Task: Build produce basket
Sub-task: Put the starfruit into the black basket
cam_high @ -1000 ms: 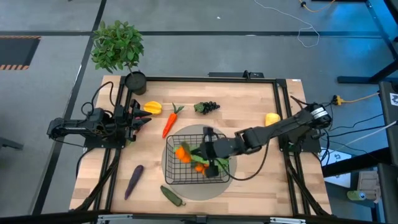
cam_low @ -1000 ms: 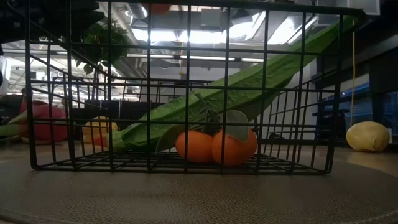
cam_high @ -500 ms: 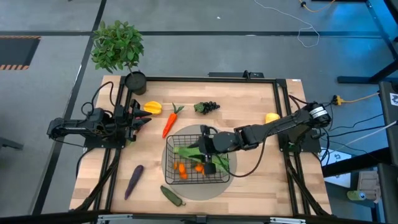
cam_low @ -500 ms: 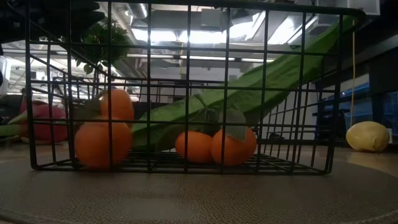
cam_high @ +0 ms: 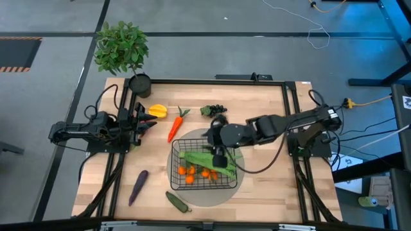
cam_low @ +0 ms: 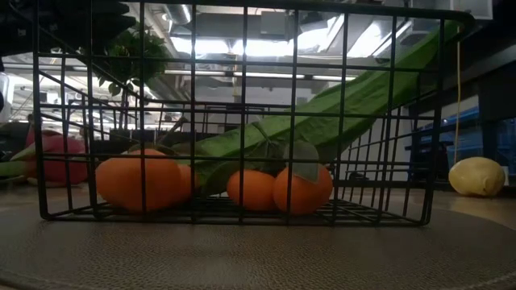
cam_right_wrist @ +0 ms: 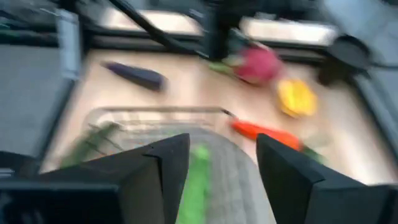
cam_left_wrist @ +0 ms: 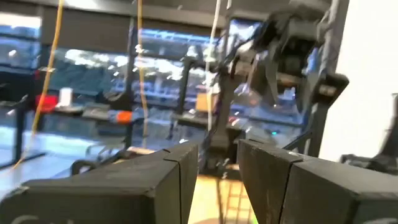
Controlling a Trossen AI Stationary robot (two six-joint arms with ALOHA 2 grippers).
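Observation:
The black wire basket point(cam_high: 204, 168) stands on the round grey mat point(cam_high: 199, 196) and fills the low view point(cam_low: 242, 113). In it lie green beans point(cam_high: 205, 159), leaning on its wall point(cam_low: 322, 113), and tangerines point(cam_high: 187, 171) on its floor point(cam_low: 141, 179). My right gripper point(cam_high: 217, 151) is open and empty above the basket's far side; its wrist view point(cam_right_wrist: 221, 155) looks over the rim. My left gripper point(cam_high: 145, 123) is open point(cam_left_wrist: 217, 168) and waits at the table's left edge.
On the table lie a carrot point(cam_high: 174, 125), yellow pepper point(cam_high: 158, 111), grapes point(cam_high: 214, 110), lemon point(cam_high: 280, 121), eggplant point(cam_high: 138, 186) and cucumber point(cam_high: 178, 203). A pink dragon fruit point(cam_right_wrist: 261, 62) lies by the left gripper. A potted plant point(cam_high: 121, 46) stands at the far left corner.
My right gripper has let go of a bunch of three tangerines. They have dropped into the basket's left part and tipped over onto its floor. The gripper has then risen out of the basket and drawn back toward the table's far edge.

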